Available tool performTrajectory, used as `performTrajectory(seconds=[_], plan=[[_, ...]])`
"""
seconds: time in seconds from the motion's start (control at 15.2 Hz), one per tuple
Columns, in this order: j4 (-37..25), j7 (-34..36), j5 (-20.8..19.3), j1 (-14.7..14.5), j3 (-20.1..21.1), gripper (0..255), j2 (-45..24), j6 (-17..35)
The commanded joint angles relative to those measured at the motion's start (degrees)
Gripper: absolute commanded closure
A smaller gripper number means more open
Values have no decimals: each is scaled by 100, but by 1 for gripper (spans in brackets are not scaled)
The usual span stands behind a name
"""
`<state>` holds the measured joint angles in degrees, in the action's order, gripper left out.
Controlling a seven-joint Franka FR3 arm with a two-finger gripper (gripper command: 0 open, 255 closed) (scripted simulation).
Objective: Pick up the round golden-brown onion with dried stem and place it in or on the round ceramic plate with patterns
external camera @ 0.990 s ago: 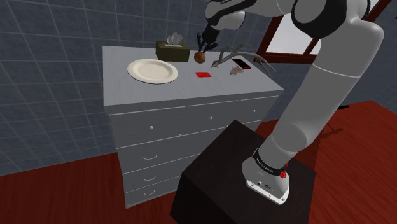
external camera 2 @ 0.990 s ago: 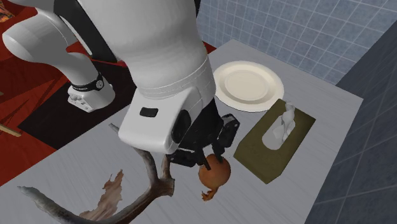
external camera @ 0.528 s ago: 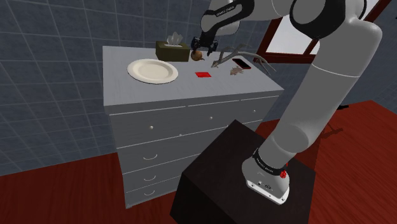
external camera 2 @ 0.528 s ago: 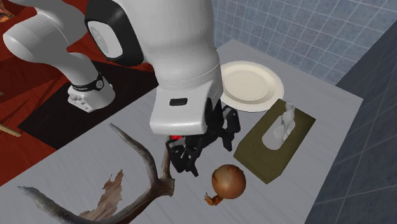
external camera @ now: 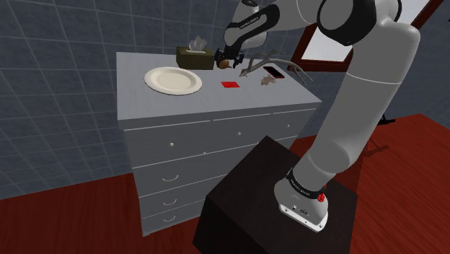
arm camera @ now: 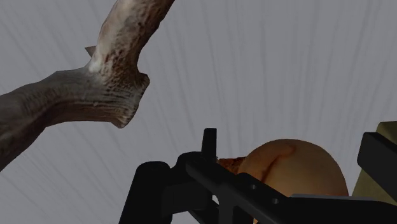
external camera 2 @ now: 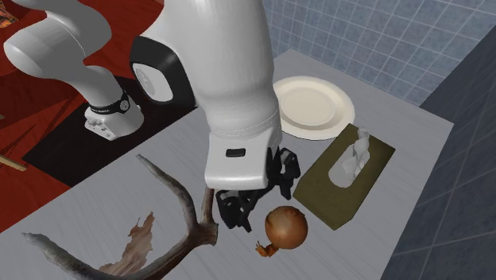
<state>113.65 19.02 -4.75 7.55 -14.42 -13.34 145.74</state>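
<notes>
Lying apart, one onion, one plate

The shoulder view stands back beside the stand, looking down at the front and top of the dresser. The second exterior view hangs close above the top's antler end, facing along it toward the plate. The wrist view looks from nearest, just over the top, sharing that antler.

the onion is golden-brown, its dried stem darker orange-brown. the plate is plain cream. the tissue box is olive green, the antler mottled grey-brown, the surface pale grey, the end effector black, the wall tiled blue-grey.
</notes>
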Motion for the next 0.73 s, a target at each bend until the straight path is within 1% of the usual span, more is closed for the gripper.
performTrajectory(seconds=[0.0,0.33,0.4,0.66], plan=[[-4,-8,10,6,2,0,-30,27],[-4,-8,10,6,2,0,-30,27],[-4,-9,10,6,2,255,-30,28],[-4,-9,10,7,2,255,-30,27]])
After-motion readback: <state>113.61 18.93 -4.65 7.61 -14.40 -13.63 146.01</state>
